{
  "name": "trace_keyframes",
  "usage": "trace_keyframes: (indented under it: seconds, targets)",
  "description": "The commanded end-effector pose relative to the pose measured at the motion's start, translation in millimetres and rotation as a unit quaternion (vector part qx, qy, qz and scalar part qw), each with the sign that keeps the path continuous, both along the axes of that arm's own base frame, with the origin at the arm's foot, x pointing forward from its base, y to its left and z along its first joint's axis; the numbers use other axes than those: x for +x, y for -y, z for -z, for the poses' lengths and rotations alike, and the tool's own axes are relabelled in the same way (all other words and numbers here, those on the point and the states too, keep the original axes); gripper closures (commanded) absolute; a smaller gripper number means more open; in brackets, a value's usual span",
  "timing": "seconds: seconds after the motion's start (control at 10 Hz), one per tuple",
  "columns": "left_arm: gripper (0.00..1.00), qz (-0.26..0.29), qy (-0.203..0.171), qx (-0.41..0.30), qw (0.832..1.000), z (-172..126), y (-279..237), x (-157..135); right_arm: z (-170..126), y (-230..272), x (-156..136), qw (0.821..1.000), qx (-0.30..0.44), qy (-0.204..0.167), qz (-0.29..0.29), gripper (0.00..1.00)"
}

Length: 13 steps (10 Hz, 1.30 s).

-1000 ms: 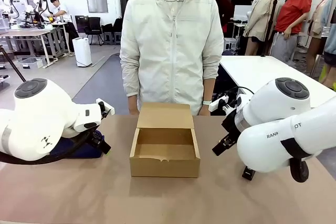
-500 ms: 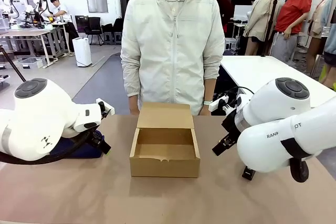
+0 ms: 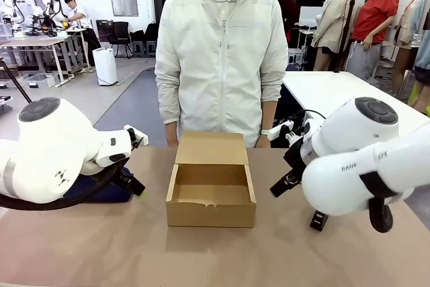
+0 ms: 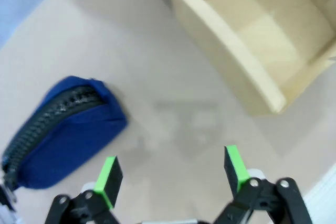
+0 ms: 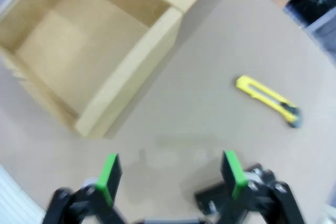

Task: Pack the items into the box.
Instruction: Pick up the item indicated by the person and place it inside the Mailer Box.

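Colour record: 2 arms, 1 counter.
Box point(image 3: 211, 214) plain brown cardboard; pouch point(image 4: 63, 129) navy blue, dark zip; stapler point(image 3: 318, 220) black; knife point(image 5: 268, 102) yellow, black tip; counter point(image 3: 201, 253) plain tan; left gripper point(image 4: 170, 156) and right gripper point(image 5: 169, 156) black, green pads; jacket point(image 3: 222, 58) off-white.

Box point(image 3: 210, 214) open on top; lid flap point(image 3: 211, 147) raised behind; person point(image 3: 222, 52) beyond.
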State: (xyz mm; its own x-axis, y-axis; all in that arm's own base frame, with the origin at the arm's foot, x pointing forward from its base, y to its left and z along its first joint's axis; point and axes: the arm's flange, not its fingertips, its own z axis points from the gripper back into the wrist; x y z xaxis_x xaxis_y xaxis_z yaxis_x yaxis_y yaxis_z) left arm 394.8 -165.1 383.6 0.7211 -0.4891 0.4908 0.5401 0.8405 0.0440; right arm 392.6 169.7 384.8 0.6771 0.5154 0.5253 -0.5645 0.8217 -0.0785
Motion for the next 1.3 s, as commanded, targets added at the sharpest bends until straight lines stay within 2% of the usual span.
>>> trace_keyframes:
  seconds: [0.0, 0.2, 0.3, 0.4, 0.5, 0.6, 0.8, 0.9, 1.1, 1.2]
  targets:
    - [0.00, -0.023, -0.093, -0.069, 0.993, -65.8, -17.6, -6.1, -67.3, 19.6, 3.2, 0.990, 0.115, -0.077, 0.038, 0.00]
    - [0.00, 0.019, -0.133, -0.186, 0.973, -140.1, -63.8, -13.0, -145.6, 67.4, -10.8, 0.965, 0.224, -0.125, 0.058, 0.00]
    - [0.00, 0.038, -0.148, -0.244, 0.958, -175.1, -98.8, -19.2, -178.9, 101.8, -25.5, 0.945, 0.289, -0.149, 0.036, 0.00]
    - [0.00, 0.030, -0.168, -0.301, 0.938, -200.9, -140.7, -26.1, -198.5, 148.4, -37.3, 0.930, 0.333, -0.143, 0.055, 0.00]
    - [0.00, -0.031, -0.144, -0.366, 0.919, -221.1, -204.0, -30.0, -207.5, 209.1, -49.8, 0.906, 0.384, -0.139, 0.112, 0.00]
    - [0.00, -0.074, -0.131, -0.397, 0.905, -225.4, -260.0, -34.9, -204.1, 258.9, -66.7, 0.880, 0.425, -0.117, 0.175, 0.00]
    - [0.00, -0.162, -0.111, -0.475, 0.858, -201.4, -351.0, -59.6, -171.9, 336.3, -98.1, 0.821, 0.495, -0.104, 0.263, 0.00]
    - [0.00, -0.196, -0.107, -0.512, 0.830, -179.5, -386.1, -78.3, -149.6, 364.1, -111.8, 0.792, 0.528, -0.097, 0.293, 0.00]
    - [0.00, -0.257, -0.101, -0.537, 0.797, -147.9, -424.9, -98.2, -120.4, 382.0, -119.7, 0.766, 0.544, -0.108, 0.325, 0.00]
    - [0.00, -0.263, -0.085, -0.523, 0.806, -137.5, -427.4, -107.2, -117.4, 382.5, -120.5, 0.777, 0.526, -0.087, 0.336, 0.00]
